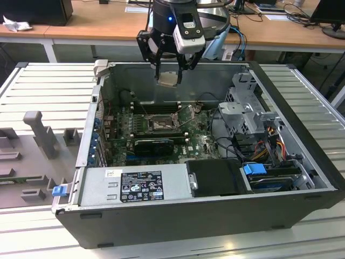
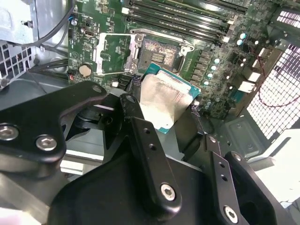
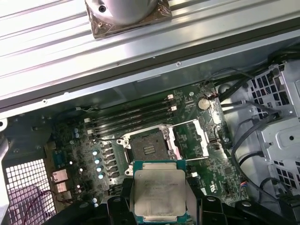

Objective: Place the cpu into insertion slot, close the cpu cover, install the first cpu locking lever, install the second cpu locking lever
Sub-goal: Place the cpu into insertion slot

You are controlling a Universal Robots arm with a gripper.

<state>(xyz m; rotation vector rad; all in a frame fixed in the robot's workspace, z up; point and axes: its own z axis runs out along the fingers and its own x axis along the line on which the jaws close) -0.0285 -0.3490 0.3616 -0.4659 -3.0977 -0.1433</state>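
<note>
Insertion slot (image 3: 149, 147) lies open from above; memory slots (image 3: 131, 117) and cables (image 3: 248, 107) flank it.

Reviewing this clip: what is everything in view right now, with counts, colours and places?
cpu: one, silvery-beige, held above the green board.
insertion slot: one, dark centre, silvery rim, on that board, empty.
cpu cover: one, silvery, swung open beside the slot.
memory slots: several, black, beside the slot.
coin cell: one, silver, on the board.
computer case: one, dark, on the ribbed metal table.
gripper: one, black, over the case, jaws shut on the cpu.
</note>
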